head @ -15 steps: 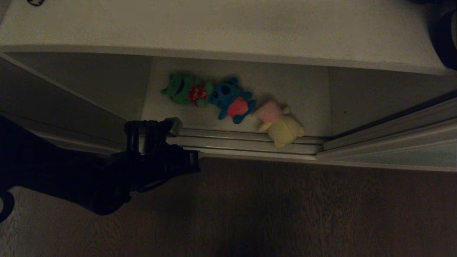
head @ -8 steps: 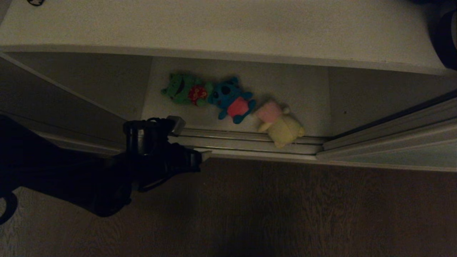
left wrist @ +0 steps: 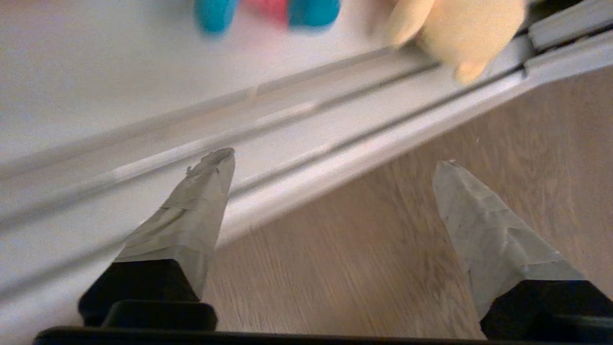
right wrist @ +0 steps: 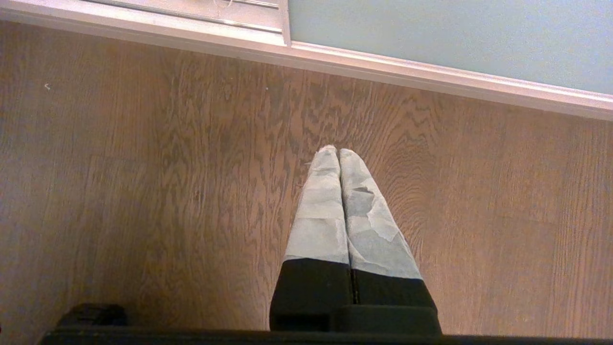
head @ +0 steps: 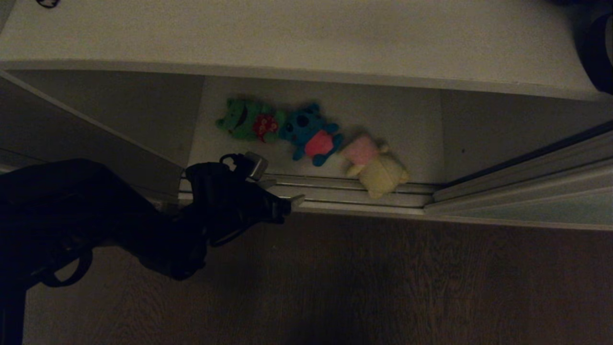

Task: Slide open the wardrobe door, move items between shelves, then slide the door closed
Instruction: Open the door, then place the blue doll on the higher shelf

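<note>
Partly cropped: cream-yellow toy [left wrist: 459, 33].

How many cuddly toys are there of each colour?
Green plush toy with red: 1
Blue plush toy with a pink belly: 1
Cream-yellow plush toy with pink: 1
Total: 3

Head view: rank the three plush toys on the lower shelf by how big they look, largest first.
1. Cream-yellow toy with pink, largest.
2. Blue toy with the pink belly.
3. Green toy with red.
Blue and green look close in size; green lies slightly farther from the camera, so their order is unsure.
</note>
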